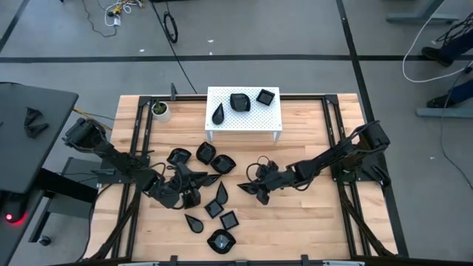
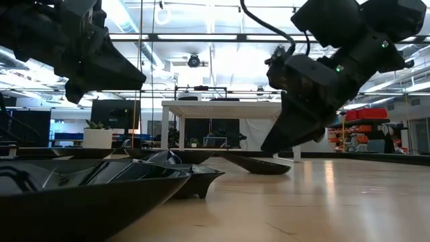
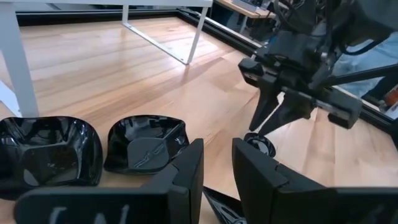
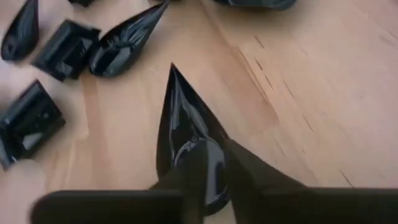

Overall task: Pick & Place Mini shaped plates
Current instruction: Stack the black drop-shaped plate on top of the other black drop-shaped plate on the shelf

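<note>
where light hits, the teardrop plate [image 4: 186,140] gleams glossy black.

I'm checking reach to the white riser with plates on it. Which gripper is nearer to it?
The right gripper, though not by much: it sits in front of the white riser, slightly right of its centre. The left gripper is farther off toward the left front.

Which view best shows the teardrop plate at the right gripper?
Right wrist view: the teardrop plate lies mid-frame, the right gripper over its wide end. High view shows it mostly hidden; low view shows a dark sliver; left wrist only its rim.
</note>
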Controlling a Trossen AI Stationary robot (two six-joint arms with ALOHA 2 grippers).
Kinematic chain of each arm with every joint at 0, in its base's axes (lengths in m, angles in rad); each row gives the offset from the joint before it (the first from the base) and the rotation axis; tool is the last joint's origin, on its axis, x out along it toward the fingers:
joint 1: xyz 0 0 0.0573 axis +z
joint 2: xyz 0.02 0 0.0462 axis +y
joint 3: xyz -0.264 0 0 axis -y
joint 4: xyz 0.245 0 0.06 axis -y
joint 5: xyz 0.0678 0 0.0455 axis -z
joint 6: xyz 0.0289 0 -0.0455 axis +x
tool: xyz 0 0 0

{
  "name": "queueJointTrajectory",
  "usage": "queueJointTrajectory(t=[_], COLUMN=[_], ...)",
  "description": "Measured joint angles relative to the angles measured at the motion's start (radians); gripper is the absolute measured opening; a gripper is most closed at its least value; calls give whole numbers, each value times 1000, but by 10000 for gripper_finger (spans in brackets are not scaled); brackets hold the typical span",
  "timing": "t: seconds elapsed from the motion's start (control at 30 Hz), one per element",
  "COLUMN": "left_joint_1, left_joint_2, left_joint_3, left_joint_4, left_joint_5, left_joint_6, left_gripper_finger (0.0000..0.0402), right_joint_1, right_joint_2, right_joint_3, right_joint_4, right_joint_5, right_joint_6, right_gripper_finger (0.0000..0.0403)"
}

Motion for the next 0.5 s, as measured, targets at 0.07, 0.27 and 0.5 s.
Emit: queueJointTrajectory(t=[0.07,0.27,0.5], left_joint_1=[0,0,0], left_joint_2=[0,0,0], left_joint_3=[0,0,0], left_joint_4=[0,0,0], left_joint_5=[0,1,2], left_joint_6=[0,0,0], left_gripper_finger=[87,87,87], right_joint_1=[0,-4,-4], right_joint_2=[20,84,93], right_joint_3=[0,0,0], right_joint_4=[20,78,108], right_joint_5=[22,25,23], right_joint_6=[-35,-100,-146], right_gripper_finger=[102,126,14])
